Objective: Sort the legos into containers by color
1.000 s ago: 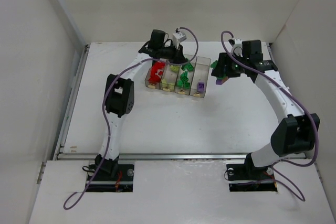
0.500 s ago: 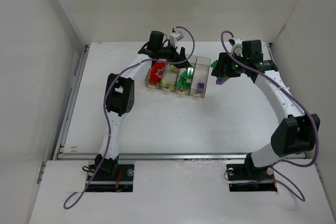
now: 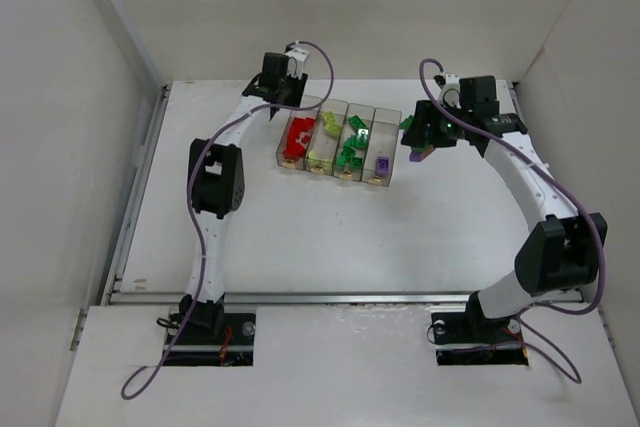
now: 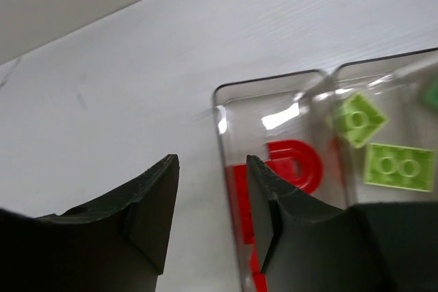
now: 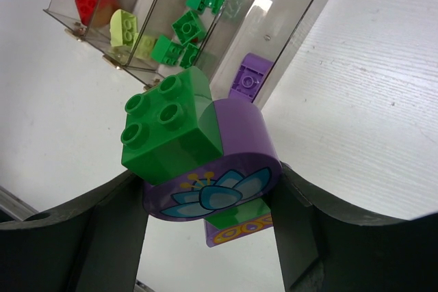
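Four joined clear containers stand at the back middle of the table. They hold, left to right, red legos, lime legos, green legos and one purple lego. My left gripper is open and empty in the left wrist view. Its jaws stand over the far left corner of the red bin, with red pieces and lime bricks beyond. My right gripper is shut on a clump: a green brick on a purple round piece, held right of the bins.
White walls close in the table on the left, back and right. A metal rail runs along the near edge in front of the arm bases. The right wrist view shows the bins from their tab end, with the purple lego inside.
My left gripper has drawn back to the left, from over the green and lime bins to the far end of the red bin. The right gripper with its clump has not moved.
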Robot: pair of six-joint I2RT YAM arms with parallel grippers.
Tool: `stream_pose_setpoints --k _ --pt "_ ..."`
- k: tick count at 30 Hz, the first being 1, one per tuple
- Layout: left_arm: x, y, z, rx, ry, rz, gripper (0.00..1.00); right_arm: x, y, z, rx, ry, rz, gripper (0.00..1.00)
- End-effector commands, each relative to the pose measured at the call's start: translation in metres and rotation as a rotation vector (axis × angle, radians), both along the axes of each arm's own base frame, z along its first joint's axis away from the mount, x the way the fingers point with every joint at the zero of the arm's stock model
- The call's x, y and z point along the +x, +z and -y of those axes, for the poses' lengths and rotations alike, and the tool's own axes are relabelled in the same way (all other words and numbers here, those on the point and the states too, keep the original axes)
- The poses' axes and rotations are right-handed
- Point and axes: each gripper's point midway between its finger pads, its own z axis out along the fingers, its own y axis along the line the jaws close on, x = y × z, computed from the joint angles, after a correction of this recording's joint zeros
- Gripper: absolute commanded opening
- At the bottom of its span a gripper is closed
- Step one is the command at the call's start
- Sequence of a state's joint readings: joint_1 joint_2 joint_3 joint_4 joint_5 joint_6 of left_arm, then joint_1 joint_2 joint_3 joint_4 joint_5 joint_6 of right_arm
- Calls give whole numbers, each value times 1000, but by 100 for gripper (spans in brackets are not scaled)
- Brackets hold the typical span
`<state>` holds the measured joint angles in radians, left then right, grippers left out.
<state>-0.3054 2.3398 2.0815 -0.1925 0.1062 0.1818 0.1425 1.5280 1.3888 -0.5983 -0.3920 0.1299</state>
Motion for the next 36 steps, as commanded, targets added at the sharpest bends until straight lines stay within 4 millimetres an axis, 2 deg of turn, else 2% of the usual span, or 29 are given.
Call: stream_pose_setpoints --k 1,4,5,7,9,11,12,16,17,21,22,26,28,29,30,34,36 --pt "-2 36 -34 65 118 60 40 15 33 -3 34 2 93 0" --pt "-4 19 -48 81 143 30 39 16 32 -2 36 -11 88 0" --pt "-6 15 -48 84 143 22 39 17 28 -2 40 -17 73 0" --pt "-8 8 -50 73 128 2 39 18 32 -3 47 -22 78 0" --pt "-11 -2 -54 71 125 -18 32 19 29 -3 52 -28 64 0" --pt "-9 -2 -61 44 125 -26 27 21 31 -4 61 -34 70 0" --pt "-12 -6 -58 34 106 -39 25 21 31 -4 66 -39 65 0" --pt "-14 6 -61 -36 102 -42 24 22 30 -3 65 -54 63 0" --pt "-10 13 -63 -54 110 -31 26 22 30 -3 65 -54 63 0" --pt "-4 36 -64 -72 128 -4 45 22 30 -2 66 -67 59 0" --pt "-2 52 -61 -85 118 25 53 23 32 -6 68 -57 69 0" --pt "-13 53 -43 -115 29 -3 65 21 28 -9 68 -60 56 0" --pt "-20 39 -37 -94 -3 -30 67 22 29 -10 75 -66 61 0" --pt "-24 22 -39 -68 -16 -49 68 22 29 -10 75 -66 61 0" --pt "-24 17 -36 -59 -10 -41 68 21 29 -14 76 -55 60 0" --pt "-23 -12 -40 -24 -7 -78 61 18 29 -22 77 -45 56 0" --pt "-23 -20 -40 -21 -6 -90 55 16 33 -25 74 -42 67 0"
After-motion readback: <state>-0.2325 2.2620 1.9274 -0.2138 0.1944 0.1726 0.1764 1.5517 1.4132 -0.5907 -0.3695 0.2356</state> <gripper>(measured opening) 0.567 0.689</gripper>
